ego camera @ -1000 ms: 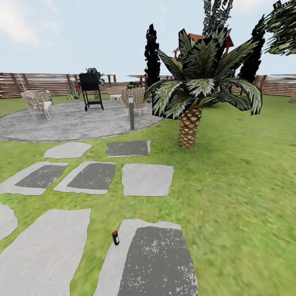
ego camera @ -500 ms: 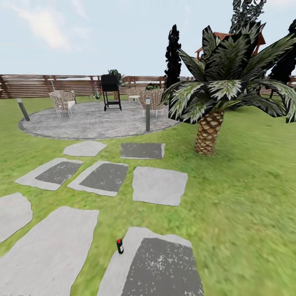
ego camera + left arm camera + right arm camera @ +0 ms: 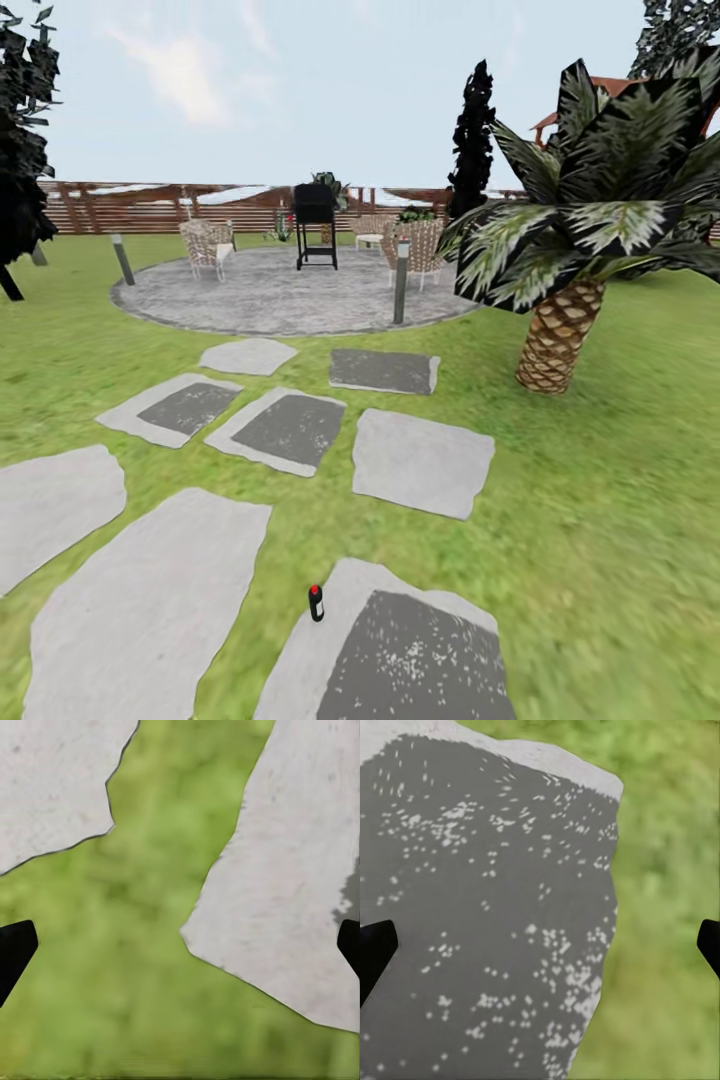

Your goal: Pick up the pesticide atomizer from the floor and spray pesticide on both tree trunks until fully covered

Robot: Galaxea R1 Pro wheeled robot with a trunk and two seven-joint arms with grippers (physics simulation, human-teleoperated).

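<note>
The pesticide atomizer point(image 3: 316, 603), a small dark bottle with a red cap, stands upright on the left edge of a grey stepping stone point(image 3: 400, 655), low in the head view. My left gripper point(image 3: 180, 949) hangs open over grass and pale stones, with its black fingertips point(image 3: 15, 949) at the frame's sides. Open too is my right gripper point(image 3: 540, 949), over a dark speckled stone point(image 3: 487, 915). Ragged dark foliage of a tall tree point(image 3: 675, 35) rises at the top right. Its trunk is out of view.
A scaly-trunked palm point(image 3: 555, 345) stands on the lawn to the right. Several stepping stones point(image 3: 420, 462) lead to a round paved patio point(image 3: 280, 295) with wicker chairs, a black grill point(image 3: 315, 225) and short lamp posts point(image 3: 401, 282). A slatted fence point(image 3: 130, 205) closes the back.
The whole head view has shifted: the camera turned left, so palm, patio and stones slid right. A dark tree came in at the left edge. The atomizer stands as before.
</note>
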